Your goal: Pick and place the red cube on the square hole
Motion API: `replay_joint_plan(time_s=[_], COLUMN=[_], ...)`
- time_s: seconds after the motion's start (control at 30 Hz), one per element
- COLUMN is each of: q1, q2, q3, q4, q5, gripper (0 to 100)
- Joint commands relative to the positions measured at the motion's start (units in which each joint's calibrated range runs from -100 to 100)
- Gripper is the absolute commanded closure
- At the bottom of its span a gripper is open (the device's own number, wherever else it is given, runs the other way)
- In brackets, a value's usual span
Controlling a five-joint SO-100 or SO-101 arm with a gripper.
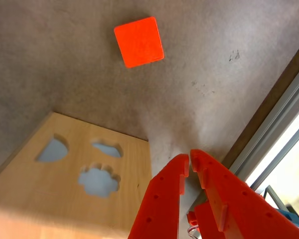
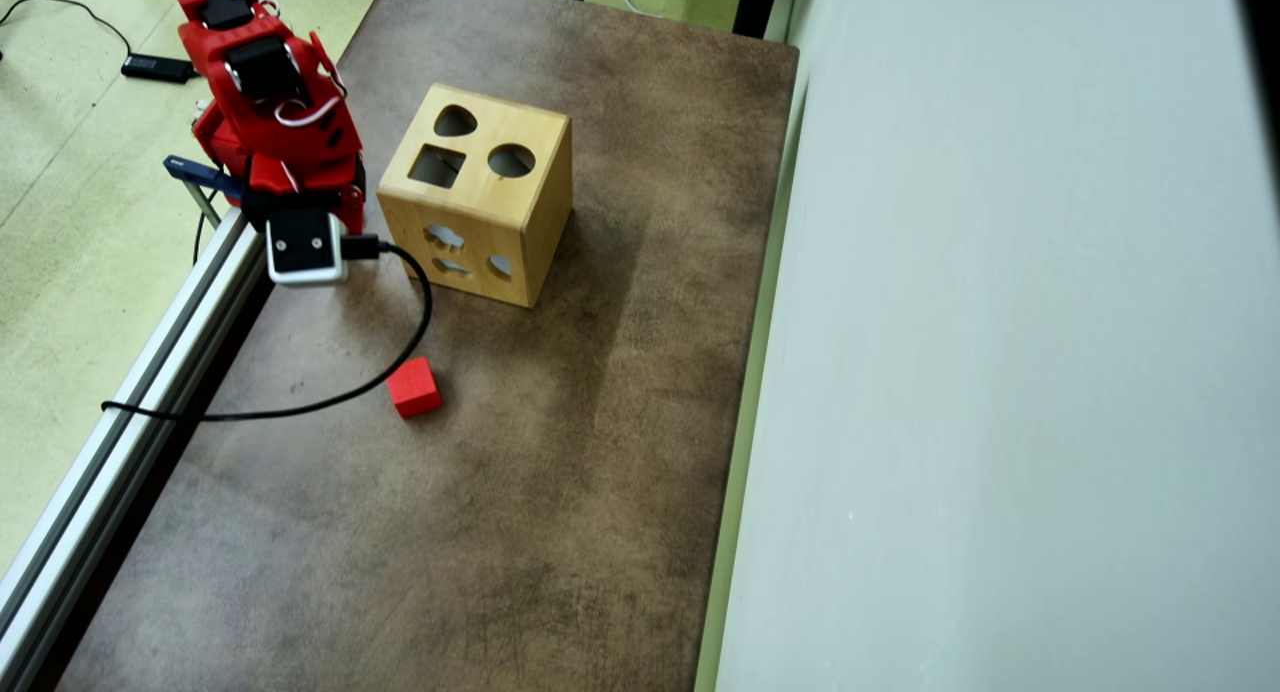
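A mottled brown table (image 2: pixel 560 492) fills my overhead view, with pale green floor to its left and a grey wall panel on the right. My red arm (image 2: pixel 270 112) is moving at the table's left edge beside an aluminium rail (image 2: pixel 130 392), so I judge the pick has begun. In the wrist view my claw (image 1: pixel 189 160) is empty, its fingertips pressed nearly together with only a sliver between them. The red cube (image 2: pixel 414 387) lies alone on the bare table, well apart from the claw and turned a little askew, so I expect to rotate my wrist to square up on its faces. A black cable (image 2: pixel 400 357) curves just beside it and could snag. The wooden box (image 2: pixel 480 197) stands near the arm, and the square hole (image 2: pixel 437 166) faces up on its top, beside a round one (image 2: pixel 511 160).
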Motion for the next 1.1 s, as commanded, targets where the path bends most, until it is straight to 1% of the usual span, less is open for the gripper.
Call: replay_joint_plan(time_s=[0.0,0.13,0.67,0.73,0.87,0.93,1.0,1.07], q1=[0.2,0.2,0.1,0.1,0.2,0.3,0.4,1.0], q2=[2.5,5.6,7.2,7.2,7.2,7.3,8.0,8.9], q3=[-1.2,-1.2,-1.2,-1.2,-1.2,-1.0,-1.0,-1.0], q4=[-8.3,-13.4,-12.8,-12.8,-12.9,-12.7,-12.7,-12.8], q5=[0.3,0.4,0.4,0.4,0.4,0.4,0.4,0.4], gripper=[99,99,98,93,74,67,62,61])
